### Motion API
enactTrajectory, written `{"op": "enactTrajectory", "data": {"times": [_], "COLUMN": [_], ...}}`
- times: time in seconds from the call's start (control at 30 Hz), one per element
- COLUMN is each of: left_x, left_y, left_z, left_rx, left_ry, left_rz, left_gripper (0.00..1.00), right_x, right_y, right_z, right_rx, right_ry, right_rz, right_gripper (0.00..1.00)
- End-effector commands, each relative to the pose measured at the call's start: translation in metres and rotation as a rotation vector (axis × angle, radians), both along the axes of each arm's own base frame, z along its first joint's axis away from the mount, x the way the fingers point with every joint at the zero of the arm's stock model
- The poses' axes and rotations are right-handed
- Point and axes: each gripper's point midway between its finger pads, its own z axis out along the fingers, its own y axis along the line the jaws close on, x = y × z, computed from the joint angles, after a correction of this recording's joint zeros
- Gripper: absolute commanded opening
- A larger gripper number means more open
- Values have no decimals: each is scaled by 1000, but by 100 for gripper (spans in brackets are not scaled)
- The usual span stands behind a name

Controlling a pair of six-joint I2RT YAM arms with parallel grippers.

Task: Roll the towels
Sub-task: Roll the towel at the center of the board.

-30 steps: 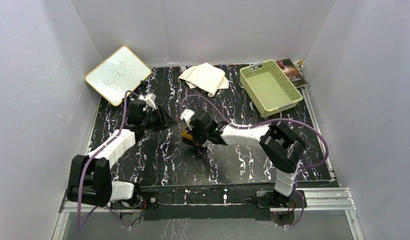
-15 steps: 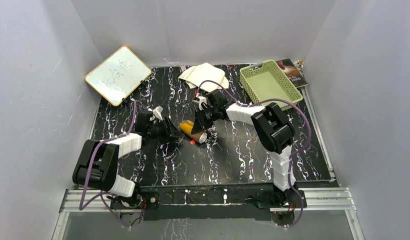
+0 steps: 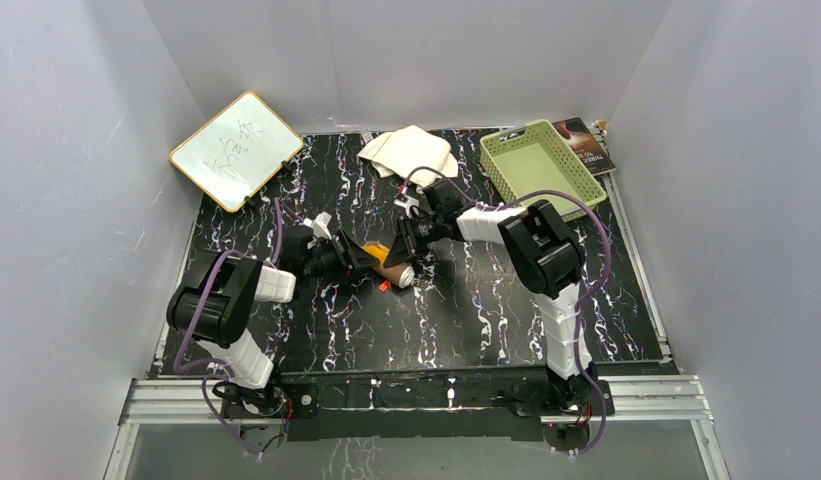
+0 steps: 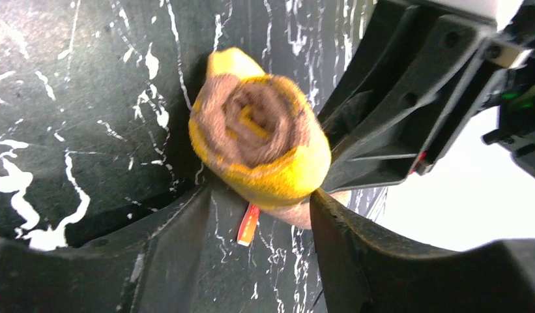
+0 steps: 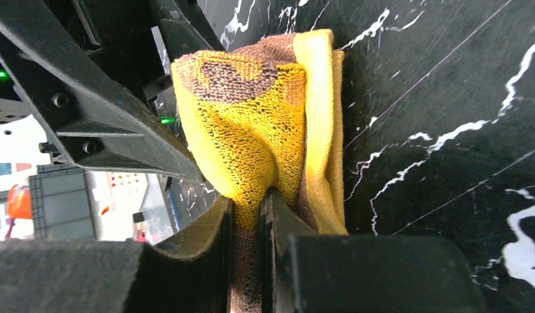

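The orange-yellow towel (image 3: 391,266), brown on its back, lies as a tight roll on the black marbled table. In the left wrist view its spiral end (image 4: 258,143) faces the camera, with a red tag (image 4: 248,225) under it. My left gripper (image 3: 352,259) is open, and its fingertips (image 4: 356,228) flank the roll's near end (image 4: 258,208). My right gripper (image 3: 407,241) is shut on a fold of this towel (image 5: 248,208), pinched between its pads. The cream-white towel (image 3: 411,152) lies loosely folded at the back centre, away from both grippers.
A green slotted basket (image 3: 539,175) stands at the back right, with a dark book (image 3: 586,145) behind it. A whiteboard (image 3: 236,150) leans at the back left. White walls close in the table on three sides.
My left gripper has moved right up to the roll's end. My right gripper has shifted to the back right side of the roll, and its arm has folded back.
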Motion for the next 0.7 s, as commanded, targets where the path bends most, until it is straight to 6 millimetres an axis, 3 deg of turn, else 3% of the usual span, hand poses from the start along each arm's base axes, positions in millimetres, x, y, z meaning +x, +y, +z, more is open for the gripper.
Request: {"op": "enactTrajectory", "data": {"times": [0.0, 0.27, 0.57, 0.67], "left_x": [17, 24, 28, 32], "left_y": [-10, -14, -30, -22], "left_z": [30, 8, -6, -12], "left_rx": [-106, -100, -49, 59], "left_ry": [-153, -110, -99, -88], "left_rz": [21, 57, 32, 26], "left_gripper": [59, 68, 40, 36], "right_x": [-23, -26, -27, -22], "right_y": [-9, -8, -9, -16], "right_z": [-40, -39, -34, -36], "right_rx": [-68, -48, -23, -80], "right_ry": [122, 134, 133, 87], "right_rz": [-5, 7, 10, -3], "right_gripper": [2, 2, 5, 23]}}
